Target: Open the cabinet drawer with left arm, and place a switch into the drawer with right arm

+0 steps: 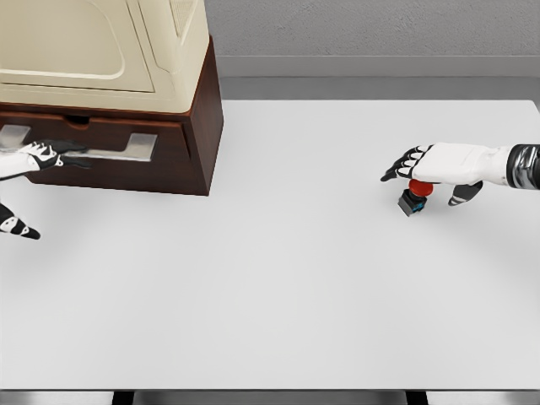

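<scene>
- Bright, even, diffuse light; no clear direction.
- The white table (278,278) is nearly blown out, without glare spots.
- A faint soft shadow lies beside the cabinet (190,126).
- Slightly soft render with compression smear; edges look undistorted.

A white counter (278,278) fills most of the view under even light, with a grey wall (371,25) behind it.
</scene>
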